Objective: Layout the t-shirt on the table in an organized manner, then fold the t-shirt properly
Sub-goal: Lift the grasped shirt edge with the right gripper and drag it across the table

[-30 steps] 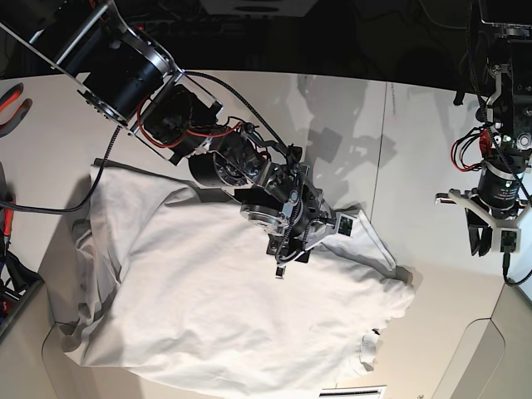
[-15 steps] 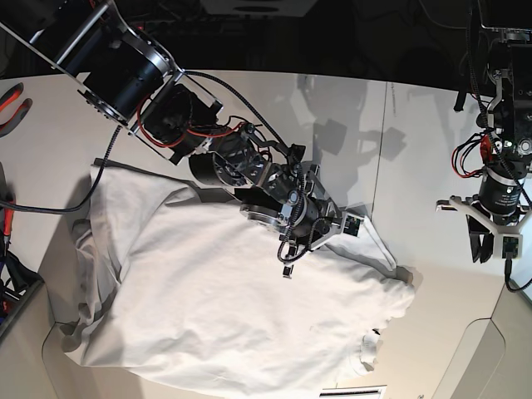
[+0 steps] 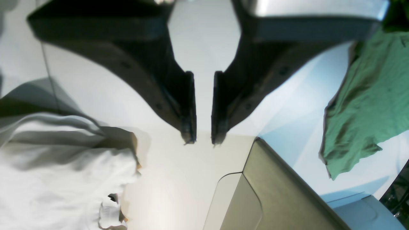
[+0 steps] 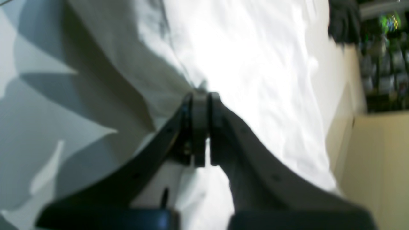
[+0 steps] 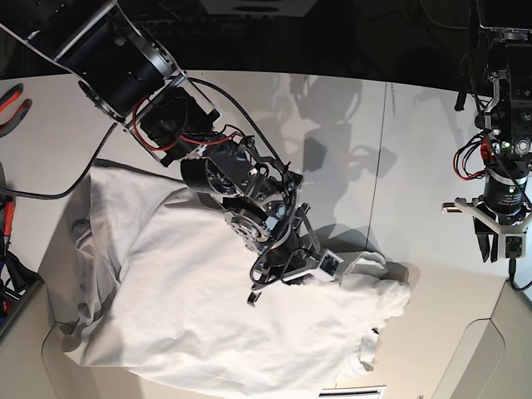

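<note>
A fold of the wrinkled white cotton t-shirt is clamped by the right gripper for spreading, while the left gripper is held slightly apart, empty.

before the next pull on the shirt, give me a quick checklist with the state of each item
1. Right gripper shut on the shirt: ok; jaws closed with cloth pinched between them.
2. Left gripper free: ok; slightly open, holds nothing, hangs over bare table.
3. Shirt laid flat: not ok; wrinkled and bunched, sleeve folded over near the right gripper.
4. Shirt fully on the table: cannot tell; its lower edge reaches the table's edge in the base view.
5. Arms apart: ok; wide gap between them.
</note>
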